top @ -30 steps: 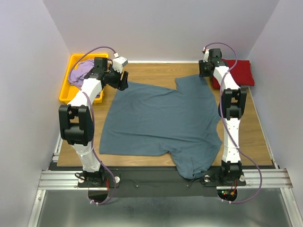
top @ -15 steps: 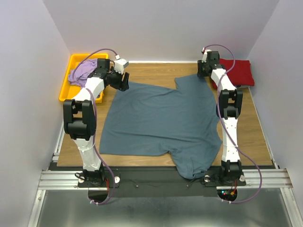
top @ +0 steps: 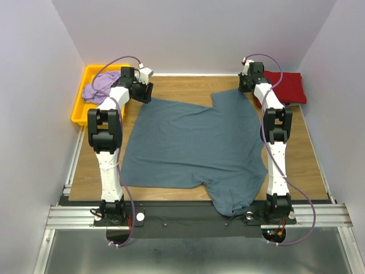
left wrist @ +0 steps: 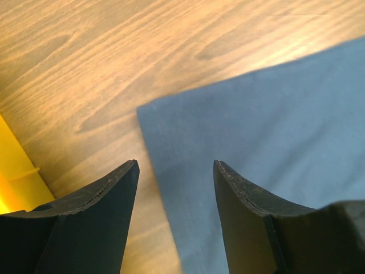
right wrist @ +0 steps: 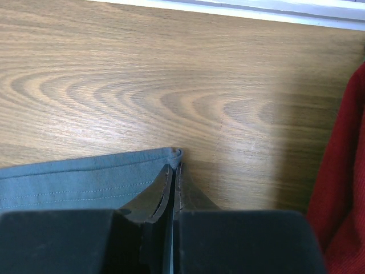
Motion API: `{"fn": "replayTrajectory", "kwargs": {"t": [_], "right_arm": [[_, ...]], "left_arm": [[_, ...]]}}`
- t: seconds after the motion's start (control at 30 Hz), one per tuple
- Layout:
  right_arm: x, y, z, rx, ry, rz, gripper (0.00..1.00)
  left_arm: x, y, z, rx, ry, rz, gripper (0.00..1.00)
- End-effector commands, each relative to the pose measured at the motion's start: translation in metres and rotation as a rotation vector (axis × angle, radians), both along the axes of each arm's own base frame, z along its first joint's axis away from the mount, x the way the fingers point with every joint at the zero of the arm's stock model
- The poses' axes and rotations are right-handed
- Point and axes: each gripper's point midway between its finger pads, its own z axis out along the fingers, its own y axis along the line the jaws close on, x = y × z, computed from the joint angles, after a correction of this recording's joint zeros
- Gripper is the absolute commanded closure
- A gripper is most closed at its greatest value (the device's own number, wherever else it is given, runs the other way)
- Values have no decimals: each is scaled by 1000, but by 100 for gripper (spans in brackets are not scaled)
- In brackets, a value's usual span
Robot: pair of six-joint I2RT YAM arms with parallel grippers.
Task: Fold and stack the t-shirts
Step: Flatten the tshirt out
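The slate blue-grey t-shirt (top: 194, 142) lies spread on the wooden table, one sleeve hanging over the near edge. My left gripper (top: 146, 93) is open, its fingers (left wrist: 102, 211) straddling the shirt's far left corner (left wrist: 165, 123) without closing on it. My right gripper (top: 246, 85) is shut on the shirt's far right hem corner (right wrist: 174, 154). The dark red t-shirt (top: 288, 87) lies folded at the far right; it also shows in the right wrist view (right wrist: 342, 171). The pale lavender t-shirt (top: 100, 87) lies bunched in the yellow tray.
The yellow tray (top: 82, 114) stands at the far left, its edge in the left wrist view (left wrist: 14, 171). White walls enclose the table on three sides. A metal rail (top: 194, 216) runs along the near edge.
My left arm has stretched out farther back, bringing its gripper onto the shirt's far left corner. My right gripper has closed on the hem corner, staying nearly in place.
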Motion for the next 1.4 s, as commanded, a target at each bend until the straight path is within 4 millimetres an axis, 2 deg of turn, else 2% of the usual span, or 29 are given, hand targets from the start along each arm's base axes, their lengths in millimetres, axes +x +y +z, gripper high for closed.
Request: {"fn": "replayTrajectory", "kwargs": {"t": [0.0, 0.3, 0.53, 0.67, 0.8, 0.87, 1.07, 1.13, 1.17, 1.2, 1.37], "right_arm": [[5, -2, 23, -8, -49, 14, 99], [11, -1, 42, -2, -94, 17, 99], [11, 2, 52, 10, -107, 30, 99], [11, 2, 57, 8, -117, 31, 99], [14, 1, 62, 9, -130, 28, 99], [16, 2, 64, 10, -141, 30, 99], [32, -2, 81, 0, -220, 8, 99], [36, -1, 88, 0, -249, 6, 99], [40, -2, 99, 7, -282, 4, 100], [42, -1, 105, 13, -300, 7, 100], [45, 5, 145, 28, -388, 27, 99]], "left_arm": [[28, 4, 29, -15, -98, -5, 35], [53, 2, 6, -40, -83, -29, 40], [57, -2, -10, -67, -50, -71, 50], [56, -4, -19, -69, -23, -90, 51], [54, -4, -25, -86, -6, -103, 64], [53, -4, -24, -97, -6, -108, 68], [62, 1, -12, -132, -48, -87, 98], [64, 0, -5, -138, -67, -84, 100], [63, -2, -3, -152, -72, -87, 100], [65, 12, -1, -157, -80, -64, 100], [67, 13, 13, -154, -117, -72, 100]]}}
